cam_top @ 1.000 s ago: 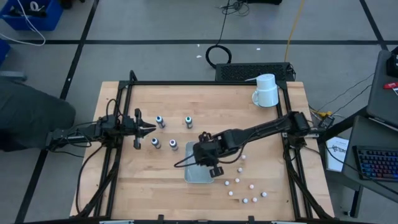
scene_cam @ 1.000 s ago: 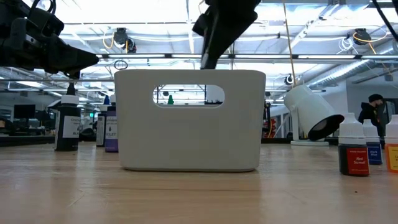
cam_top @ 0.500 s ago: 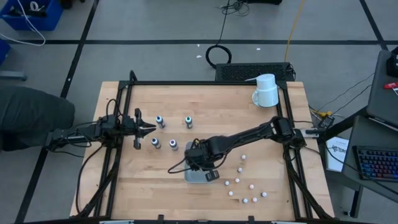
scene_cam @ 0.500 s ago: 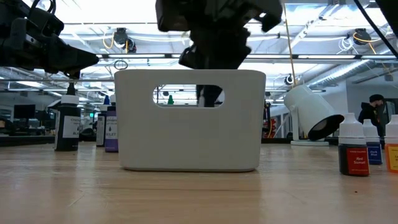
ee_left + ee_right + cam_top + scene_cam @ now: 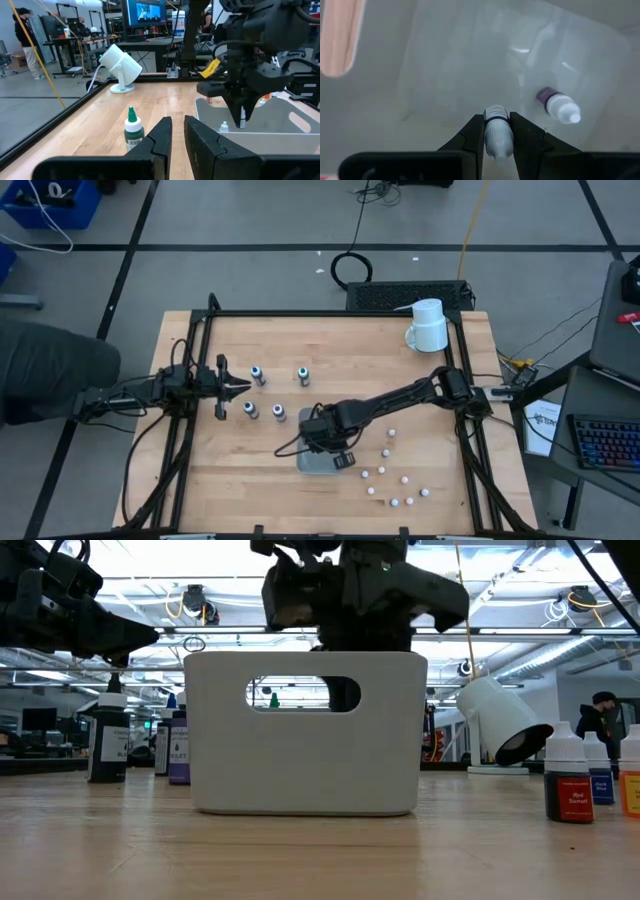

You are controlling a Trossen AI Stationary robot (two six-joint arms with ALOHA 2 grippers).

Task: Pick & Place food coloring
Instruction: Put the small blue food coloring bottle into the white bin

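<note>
A white handled bin stands at the table's near middle. My right gripper reaches down into it, shut on a small food coloring bottle. A second bottle stands upright on the bin floor. Several dark-capped bottles stand upright on the wood left of the bin, and several white-capped ones stand to its right. My left gripper waits slightly open at the left edge, level, beside the dark-capped bottles. My right gripper pinches the small bottle's body between its two fingers. The fingers come from above, pointing steeply down, and lie along the bottle. The bottle's banded end points at the bin floor. The bottle hangs inside the bin walls.
A white lamp stands at the far right corner. A black frame rail runs along the table's edges. Bare wood lies between the bin and the near edge.
My right gripper has gone down from above the bin's rim into the bin, tipping steeper, with the bottle still between its fingers. The bin and the other bottles have stayed put.
</note>
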